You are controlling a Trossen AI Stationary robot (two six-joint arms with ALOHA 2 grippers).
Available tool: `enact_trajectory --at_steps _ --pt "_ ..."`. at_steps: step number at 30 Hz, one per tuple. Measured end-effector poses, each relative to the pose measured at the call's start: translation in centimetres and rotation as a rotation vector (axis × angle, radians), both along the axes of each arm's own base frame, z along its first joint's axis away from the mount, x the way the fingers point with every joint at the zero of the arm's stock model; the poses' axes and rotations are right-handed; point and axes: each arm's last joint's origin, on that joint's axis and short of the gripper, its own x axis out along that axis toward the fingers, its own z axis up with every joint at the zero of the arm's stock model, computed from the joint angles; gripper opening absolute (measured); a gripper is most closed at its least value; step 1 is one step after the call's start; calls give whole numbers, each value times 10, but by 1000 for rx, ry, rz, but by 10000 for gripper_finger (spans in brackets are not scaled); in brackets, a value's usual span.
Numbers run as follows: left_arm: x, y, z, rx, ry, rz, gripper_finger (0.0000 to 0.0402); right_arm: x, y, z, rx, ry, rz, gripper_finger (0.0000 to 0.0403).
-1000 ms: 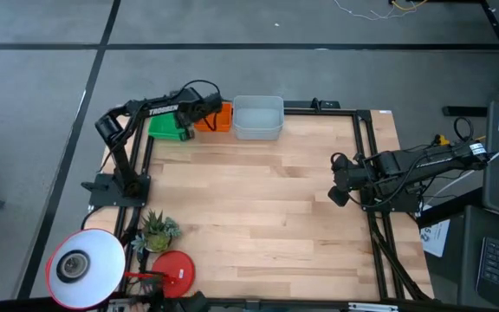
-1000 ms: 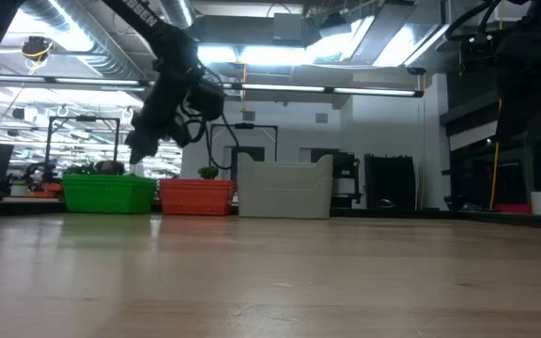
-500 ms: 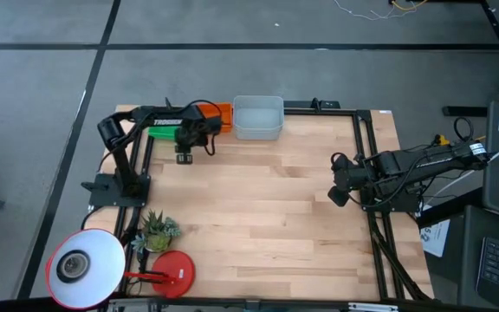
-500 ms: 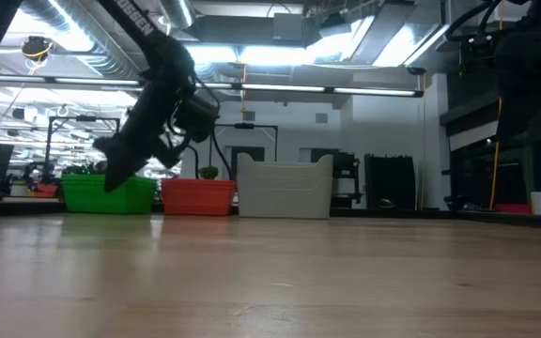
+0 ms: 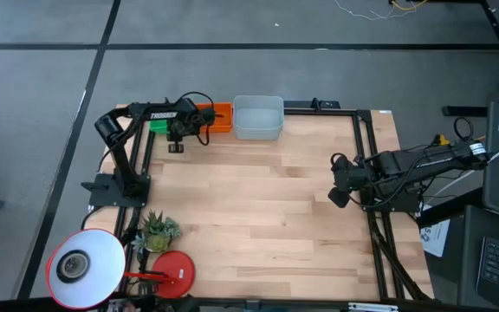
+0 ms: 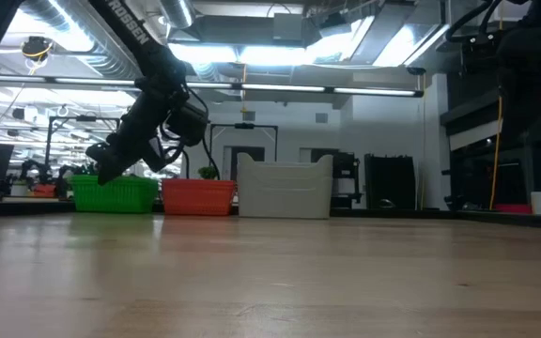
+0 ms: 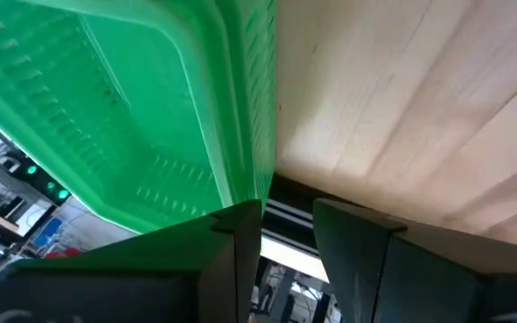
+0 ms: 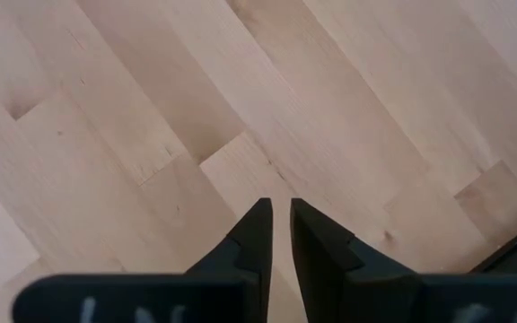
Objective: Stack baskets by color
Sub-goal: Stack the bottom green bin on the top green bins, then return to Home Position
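Three baskets stand in a row on the table along its far edge: a green basket [image 5: 157, 125] [image 6: 120, 194], an orange basket [image 5: 219, 117] [image 6: 197, 197] and a larger light grey basket [image 5: 258, 117] [image 6: 285, 192]. My left gripper [image 5: 176, 147] [image 6: 95, 174] is open and slants down at the green basket's near side. In the left wrist view the green basket [image 7: 106, 117] fills the left half of the picture, and its side wall [image 7: 249, 135] runs down to one finger [image 7: 240, 242]. My right gripper [image 5: 336, 198] [image 8: 281, 208] hangs slightly open over bare wood at the table's right edge. My left gripper stands open at the green basket's side wall [image 7: 257, 184], near a corner, slanting down from the near side. One finger [image 7: 240, 238] overlaps the wall's lower end and the other is over the wood. I cannot tell whether a finger touches the wall.
A lamp with a white shade [image 5: 83, 267] and a round red base [image 5: 173, 270] stands at the near left corner beside a small potted plant [image 5: 157, 230]. A black rail [image 5: 366, 156] frames the table. Bare wood spreads across the middle.
My left gripper has come down from above the green and orange baskets, first toward the near edge, then toward the left edge. It now sits low at the green basket's near side. Its wrist has rolled, and it has stayed open.
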Motion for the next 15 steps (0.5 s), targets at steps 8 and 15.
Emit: enact_trajectory --at_steps 8,15 --pt "-7 2 16 56 -31 14 100 0 0 0 0 0 1 44" --pt "-11 -21 60 185 -173 -22 100 0 0 0 -1 0 2 44"
